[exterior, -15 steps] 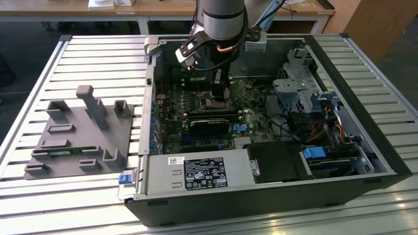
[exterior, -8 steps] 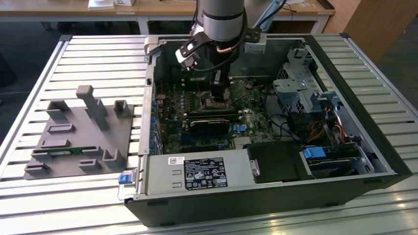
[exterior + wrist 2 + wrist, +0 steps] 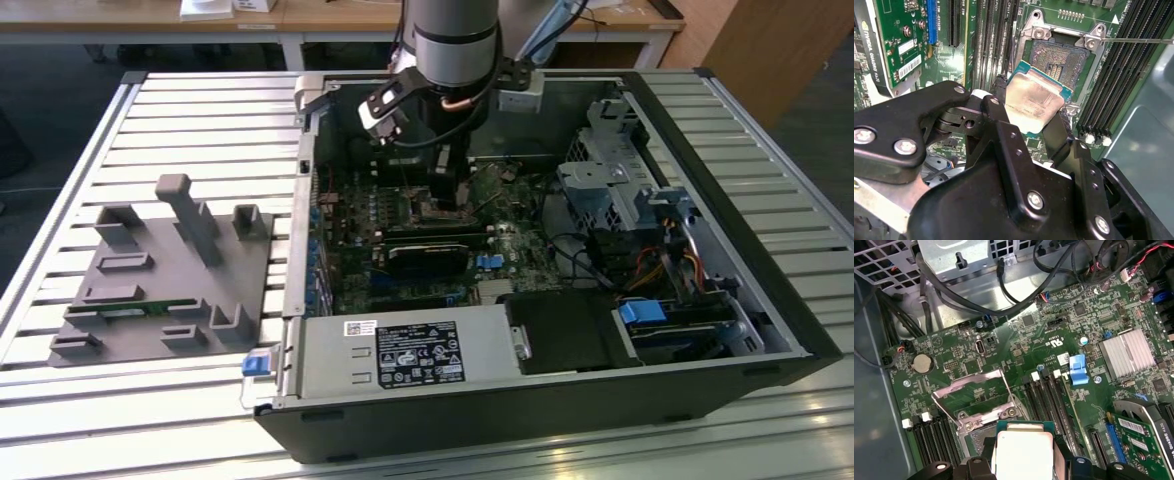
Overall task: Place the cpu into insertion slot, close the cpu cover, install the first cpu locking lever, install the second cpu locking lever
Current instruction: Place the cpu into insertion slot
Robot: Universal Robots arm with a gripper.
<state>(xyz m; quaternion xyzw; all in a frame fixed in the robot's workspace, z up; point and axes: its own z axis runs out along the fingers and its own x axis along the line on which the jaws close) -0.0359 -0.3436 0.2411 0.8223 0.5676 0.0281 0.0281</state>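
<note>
Gripper clenched on cpu, poised just above slot, apparently unseated. Cover open, levers unlatched. All four steps outstanding.

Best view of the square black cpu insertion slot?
Second wrist view: the square black insertion slot shows its pin grid past the silver-grey square cpu. First wrist view: cpu hides most. Exterior view: arm partly blocks it.

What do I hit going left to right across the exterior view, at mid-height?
Grey fixture block → claw, shut on the cpu → silver drive cage → case's right wall.
</note>
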